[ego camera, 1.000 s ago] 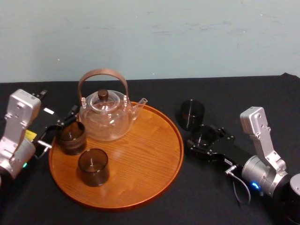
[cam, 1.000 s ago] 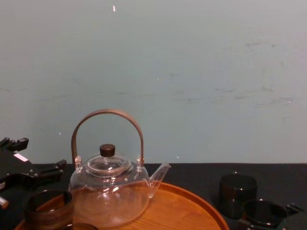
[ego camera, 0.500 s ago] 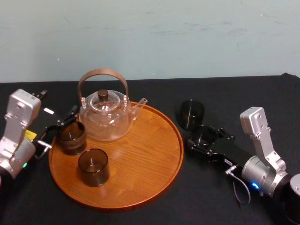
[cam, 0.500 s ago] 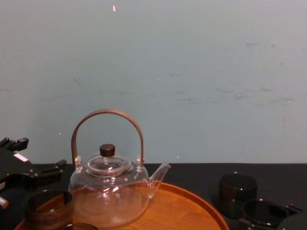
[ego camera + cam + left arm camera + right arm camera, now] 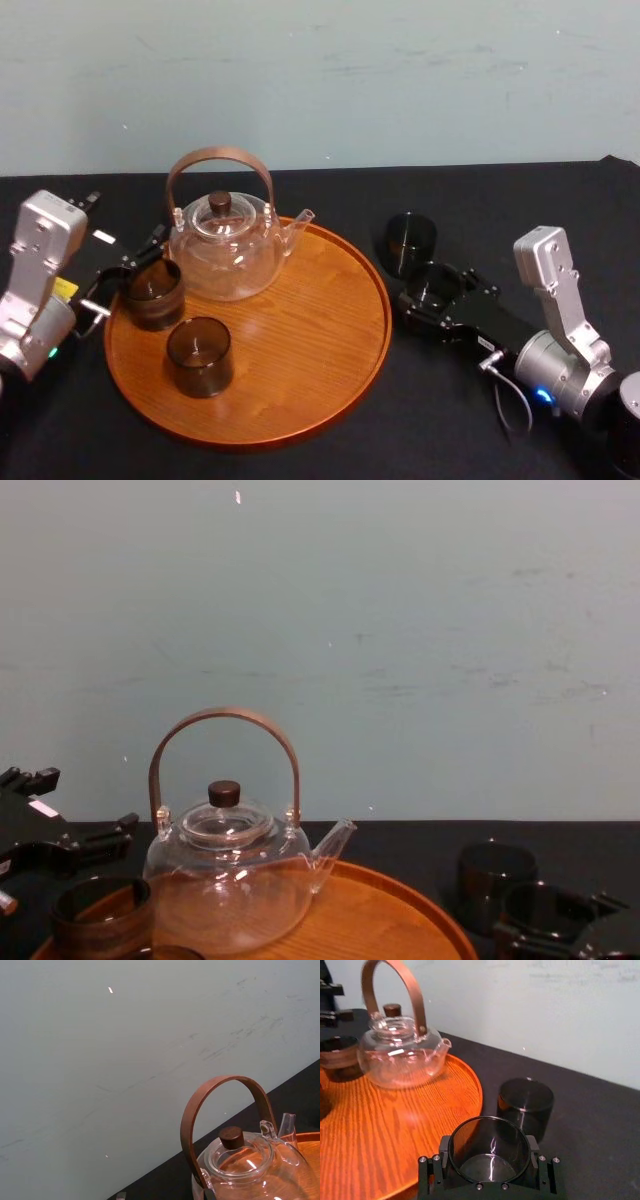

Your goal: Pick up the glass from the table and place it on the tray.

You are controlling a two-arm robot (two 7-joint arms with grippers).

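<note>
Head view: the right claw (image 5: pixel 433 295) is clasping a dark glass (image 5: pixel 432 283) snugly just right of the tray (image 5: pixel 250 432), over the worktop (image 5: pixel 450 420); the carry onto the tray is pending. The tray is holding a glass teapot (image 5: pixel 222 250) and two glasses (image 5: pixel 152 292); the left claw (image 5: pixel 125 272) is idling at its left rim, opening unclear. Right wrist view: the gripped glass is looking empty, another glass (image 5: pixel 525 1102) standing beyond it.

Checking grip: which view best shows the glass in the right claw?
Right wrist view: the right claw grips the glass, rim and inside visible. Head view shows it farther off; chest view, partly hidden. Left claw hovers near the tray.
</note>
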